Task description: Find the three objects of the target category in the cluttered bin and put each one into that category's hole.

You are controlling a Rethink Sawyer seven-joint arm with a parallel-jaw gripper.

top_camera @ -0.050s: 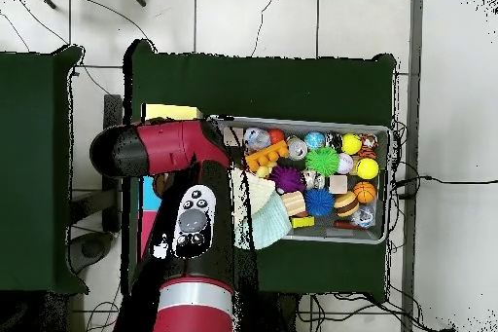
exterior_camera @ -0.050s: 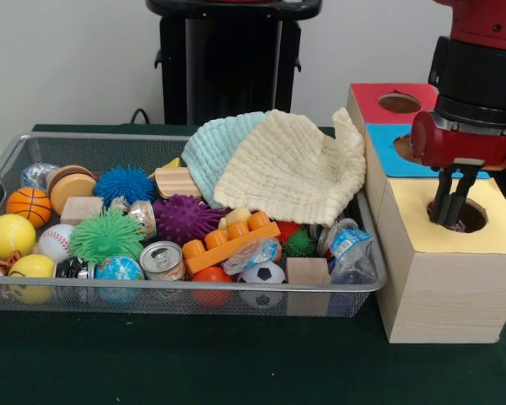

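Over on the green table [exterior_camera @ -0.050s: 236, 363], your red arm [exterior_camera @ -0.050s: 481, 76] reached down above the wooden box [exterior_camera @ -0.050s: 443, 270]. That box had a yellow top with a round hole [exterior_camera @ -0.050s: 471, 215], then a blue part [exterior_camera @ -0.050s: 386, 143] and a red part [exterior_camera @ -0.050s: 379, 99] behind it. Your gripper [exterior_camera @ -0.050s: 452, 205] hung right at the yellow hole with its two fingers close together, and you could not tell if they held anything. Beside the box sat the wire bin [exterior_camera @ -0.050s: 177, 297], full of toys. Two cloths lay on top, one yellow [exterior_camera @ -0.050s: 295, 169] and one blue [exterior_camera @ -0.050s: 215, 152]. You had balls there too: a basketball [exterior_camera @ -0.050s: 29, 205], a baseball [exterior_camera @ -0.050s: 56, 241], a soccer ball [exterior_camera @ -0.050s: 261, 273].
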